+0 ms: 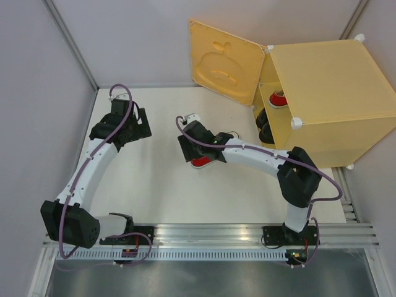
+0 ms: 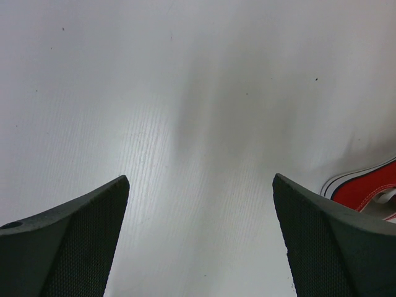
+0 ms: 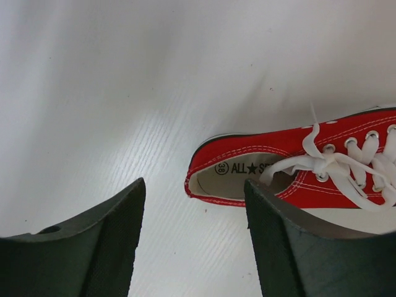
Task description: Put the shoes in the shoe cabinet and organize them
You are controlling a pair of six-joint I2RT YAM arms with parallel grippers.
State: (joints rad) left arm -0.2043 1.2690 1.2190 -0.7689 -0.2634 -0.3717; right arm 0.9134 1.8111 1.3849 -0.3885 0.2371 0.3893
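One red sneaker [image 3: 297, 167] with white laces lies on the white table, its heel opening facing my right gripper [image 3: 195, 185]. That gripper is open and hangs just above the heel, with the right finger [image 3: 291, 247] over the opening and nothing held. In the top view the right gripper [image 1: 190, 153] covers most of this sneaker [image 1: 202, 163]. The yellow shoe cabinet [image 1: 328, 93] stands at the back right with its door [image 1: 226, 59] swung open. Inside it are another red sneaker [image 1: 278, 99] and black shoes [image 1: 266, 127]. My left gripper [image 2: 201, 179] is open and empty over bare table, with the sneaker [image 2: 365, 189] at the view's right edge.
Grey walls close in the table on the left and at the back. The open cabinet door juts out over the back of the table. A metal rail [image 1: 210, 232] runs along the near edge by the arm bases. The left gripper [image 1: 141, 124] is at the table's left.
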